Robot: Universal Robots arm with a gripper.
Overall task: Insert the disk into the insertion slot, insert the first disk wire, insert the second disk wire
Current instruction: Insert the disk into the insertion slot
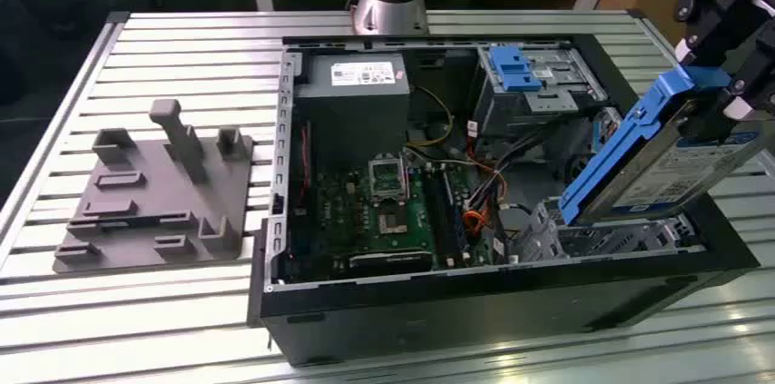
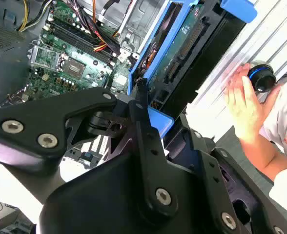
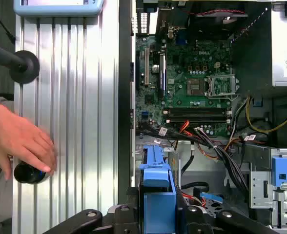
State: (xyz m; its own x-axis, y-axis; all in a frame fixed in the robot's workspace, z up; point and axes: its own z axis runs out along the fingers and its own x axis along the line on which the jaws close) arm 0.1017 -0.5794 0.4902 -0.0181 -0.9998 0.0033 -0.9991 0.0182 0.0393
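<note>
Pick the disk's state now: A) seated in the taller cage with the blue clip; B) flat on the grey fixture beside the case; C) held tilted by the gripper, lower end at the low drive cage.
C: the gripper grips the disk steeply tilted, its lower end meeting the insertion slot.

Matt black links on gripper (image 3: 158,222), with bright bare-metal screw heads. Clamped in it, the disk (image 1: 663,166): dull silver metal casing, white paper label, smooth bright blue plastic carrier with slight gloss. Just below gripper, the insertion slot (image 1: 612,241): thin silvery sheet metal, perforated, faint sheen. Around that, computer case (image 1: 485,307): matt black. Beneath, table (image 1: 181,48): ribbed pale metal, brushed, reflective. Well away from gripper, fixture (image 1: 152,198): matt grey plastic.
</note>
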